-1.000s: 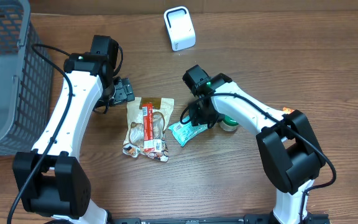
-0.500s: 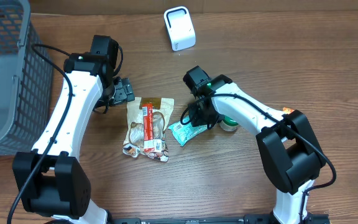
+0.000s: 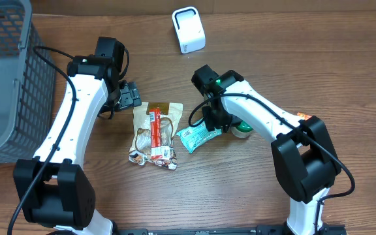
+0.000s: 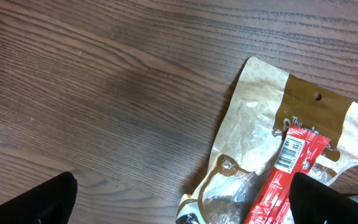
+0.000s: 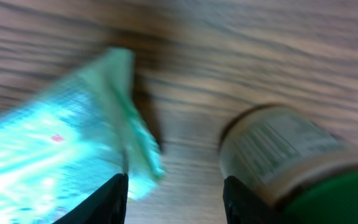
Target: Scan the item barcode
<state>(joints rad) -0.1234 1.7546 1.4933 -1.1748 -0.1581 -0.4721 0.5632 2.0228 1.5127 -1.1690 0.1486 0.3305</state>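
Overhead, on surface [image 3: 344, 78]: green packet [image 3: 196, 138] lies slantwise, long axis lower-left to upper-right. Right hand [image 3: 214, 121] over its upper-right end, nearer than left hand [image 3: 131, 96]. Scanner [image 3: 188, 29] well apart, at far edge.
Left wrist: hand spread wide, empty, snack bag [image 4: 260, 137] ahead.
Right wrist, blurred: fingers half parted, nothing gripped, packet left, jar [image 5: 278, 155] right. Likely next: grip packet's end.

A grey mesh basket [image 3: 39, 78] sits at the left edge of the wooden tabletop [image 3: 344, 65]. Near the middle a tan snack bag [image 3: 141, 136] lies flat, with a red stick packet [image 3: 154, 125] lying lengthwise on it, barcode up. A small green-lidded jar [image 3: 241, 130] sits well to the bag's right.
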